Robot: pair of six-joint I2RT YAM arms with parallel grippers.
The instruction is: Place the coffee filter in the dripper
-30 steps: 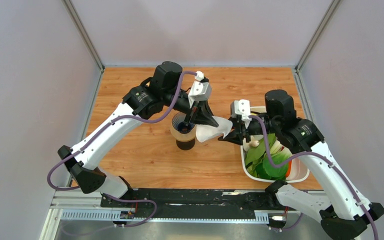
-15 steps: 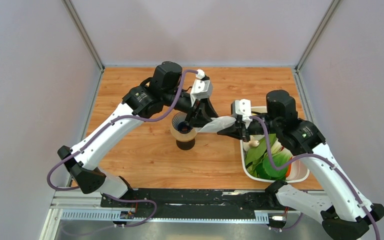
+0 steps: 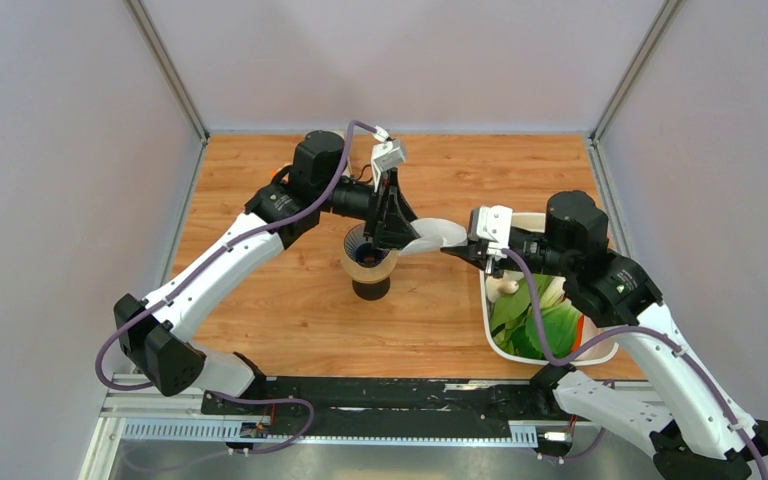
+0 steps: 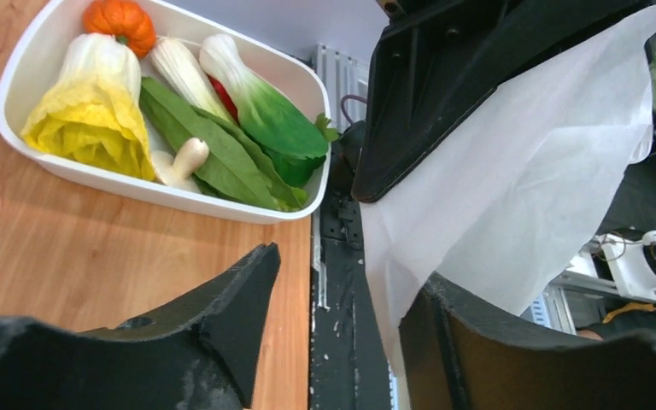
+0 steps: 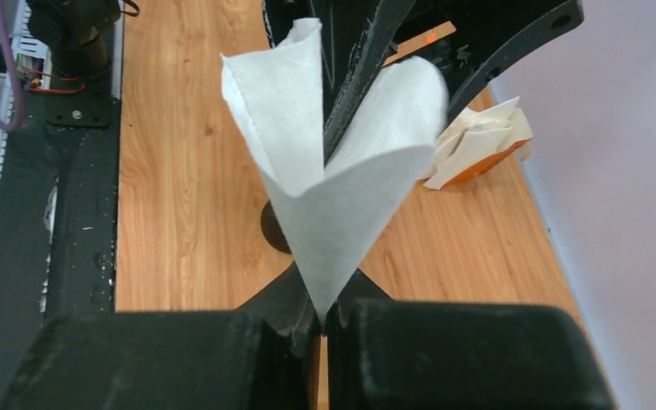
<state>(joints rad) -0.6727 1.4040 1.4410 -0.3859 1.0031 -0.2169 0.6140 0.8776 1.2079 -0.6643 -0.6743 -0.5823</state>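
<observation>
Top view: wooden table (image 3: 290,300) inside a booth with plain pale grey walls (image 3: 60,200) and metal corner posts (image 3: 165,65); black rail (image 3: 390,395) runs along the near edge by the arm bases. Brown pot (image 3: 370,288) stands mid-table with the dripper (image 3: 360,247) seated in its tan rim. The coffee filter (image 3: 435,235) is in the air just right of the dripper, not in it. Right gripper (image 3: 457,252) is at the filter's right end, left gripper (image 3: 400,235) at its left end above the dripper's right edge. White tray (image 3: 486,318) of toy vegetables (image 3: 535,315) sits near right, partly under the right arm. Left wrist view: left fingers well apart, the filter draped over one of them, nothing pinched; tray on the wood beyond, with the rail beside it. Right wrist view: right fingers pressed together on the filter's pointed tip, cone opening away from the camera; one left finger (image 5: 367,51) pokes into the open cone, the other sits outside it. Folded white paper wad (image 5: 478,137) with some orange under it lies on the wood next to the wall.
</observation>
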